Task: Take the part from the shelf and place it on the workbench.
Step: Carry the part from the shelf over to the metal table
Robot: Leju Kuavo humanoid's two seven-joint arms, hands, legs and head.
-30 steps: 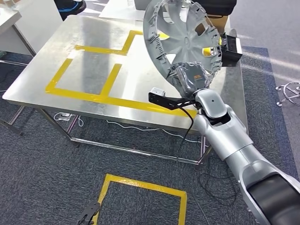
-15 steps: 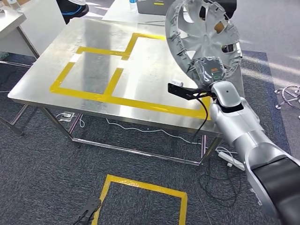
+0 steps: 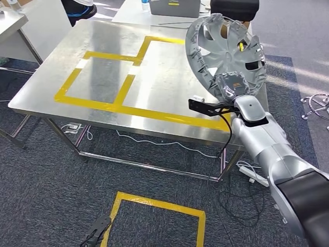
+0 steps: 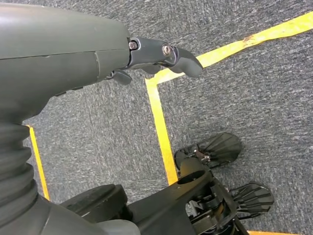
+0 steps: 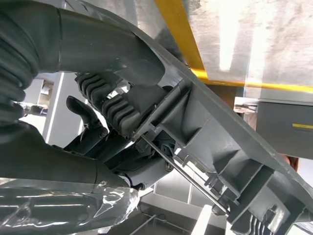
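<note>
As camera steadied, your right hand (image 3: 231,84) gripped wheel cover (image 3: 225,49), carried nearer over workbench (image 3: 116,77); left hand (image 4: 162,56) hung slack, released; placement pending.

You see the right hand (image 5: 110,105) gripping the grey part (image 5: 221,147) by its rim, ribbed fingers (image 5: 118,110) pressed against its inner ribs. Beyond the part lies the steel tabletop (image 5: 251,39), crossed by yellow tape (image 5: 177,29).

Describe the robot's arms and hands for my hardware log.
The right arm has glossy silver shells and a black upper band, with a black camera bracket and cable at the wrist. Each robot hand, left and right, is dark grey with a ribbed wrist cover.
</note>
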